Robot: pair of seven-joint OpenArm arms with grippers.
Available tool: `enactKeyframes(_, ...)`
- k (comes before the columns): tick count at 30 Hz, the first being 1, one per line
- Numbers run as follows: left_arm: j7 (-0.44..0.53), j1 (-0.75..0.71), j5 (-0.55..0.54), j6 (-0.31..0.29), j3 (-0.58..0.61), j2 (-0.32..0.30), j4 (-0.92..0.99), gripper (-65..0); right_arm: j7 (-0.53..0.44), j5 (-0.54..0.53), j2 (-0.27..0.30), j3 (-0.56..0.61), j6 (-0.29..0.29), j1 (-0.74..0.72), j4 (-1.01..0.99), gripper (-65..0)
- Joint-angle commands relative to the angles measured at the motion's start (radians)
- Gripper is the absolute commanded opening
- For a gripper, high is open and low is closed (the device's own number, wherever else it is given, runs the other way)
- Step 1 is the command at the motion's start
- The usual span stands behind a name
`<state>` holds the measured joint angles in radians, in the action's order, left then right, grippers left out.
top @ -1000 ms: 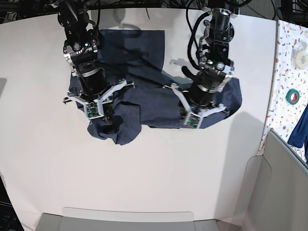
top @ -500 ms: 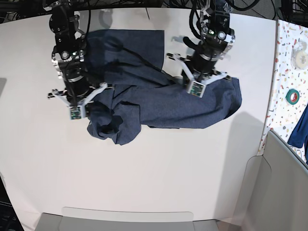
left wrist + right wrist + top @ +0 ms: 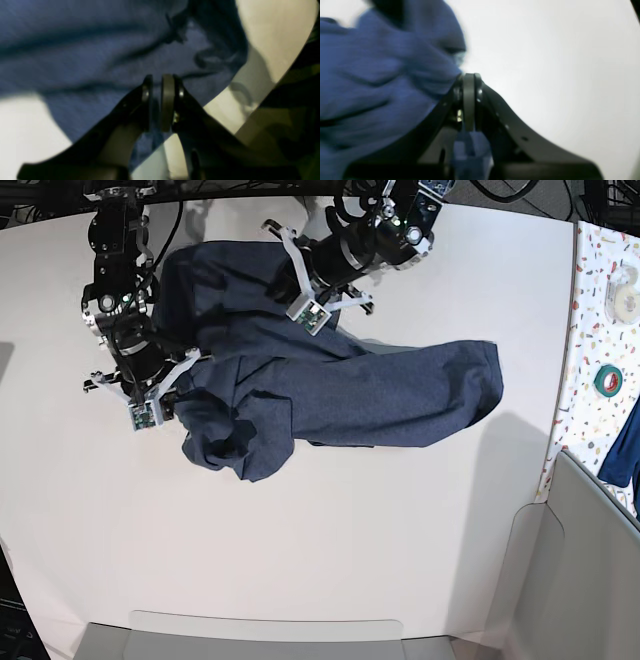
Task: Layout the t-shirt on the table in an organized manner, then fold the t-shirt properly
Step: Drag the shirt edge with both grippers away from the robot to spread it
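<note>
The dark navy t-shirt point(image 3: 400, 395) lies crumpled across the far middle of the white table point(image 3: 330, 550), with a bunched lump at its front left. My right gripper point(image 3: 160, 408) is at the shirt's left edge. In the right wrist view the gripper point(image 3: 469, 75) is shut, with t-shirt point(image 3: 370, 75) fabric caught at its tips above the table point(image 3: 557, 62). My left gripper point(image 3: 318, 320) is over the shirt's upper middle. In the left wrist view the gripper point(image 3: 157, 80) is pinched to a thin gap on a fold of the t-shirt point(image 3: 87, 50), with the table point(image 3: 270, 25) beyond.
A speckled side surface point(image 3: 590, 310) runs along the right edge, with a green tape roll point(image 3: 608, 380), a white roll point(image 3: 625, 290) and a blue cloth scrap point(image 3: 625, 450). A grey bin point(image 3: 590, 580) stands at the front right. A pale tray point(image 3: 260, 635) lies along the front edge.
My left arm swung from the shirt's lower right up and leftward to its top middle, dragging fabric along. My right arm shifted left to the shirt's left edge. The shirt's right part now lies stretched out.
</note>
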<state>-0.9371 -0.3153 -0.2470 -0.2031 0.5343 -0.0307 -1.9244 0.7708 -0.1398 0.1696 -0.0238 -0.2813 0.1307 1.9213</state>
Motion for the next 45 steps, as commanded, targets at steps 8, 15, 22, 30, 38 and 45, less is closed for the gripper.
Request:
enactKeyframes(8, 0.086, -0.002, -0.012, -0.002, -0.075, -0.022, 0.188, -58.6, -0.032, -0.054, -0.018, 0.100, -0.036, -0.039, 0.011, -65.0)
enactKeyframes(15, 0.102, -0.003, -0.012, 0.000, -0.076, -0.051, 0.220, -58.6, -0.034, -0.054, -0.049, 0.138, -0.029, -0.177, -0.240, -65.0)
enactKeyframes(22, 0.112, -0.005, -0.012, 0.176, -0.070, -0.130, 0.228, -58.6, -0.029, -0.054, 0.035, 0.137, -0.005, -0.270, -0.375, -65.0)
enactKeyframes(30, 0.206, -0.048, -0.012, 0.193, -0.075, -0.205, 0.263, -58.6, -0.030, -0.054, 0.166, 0.066, 0.041, -0.395, -0.533, -65.0)
enactKeyframes(38, 0.235, -0.068, -0.012, 0.193, -0.070, -0.209, 0.285, -58.6, -0.141, -0.053, 0.215, 0.061, 0.041, -0.541, -0.814, -65.0)
enactKeyframes(45, 0.231, -0.063, -0.012, 0.193, -0.070, -0.203, 0.285, -58.6, -0.124, -0.068, 0.206, -0.014, 0.061, -0.501, -0.653, -65.0)
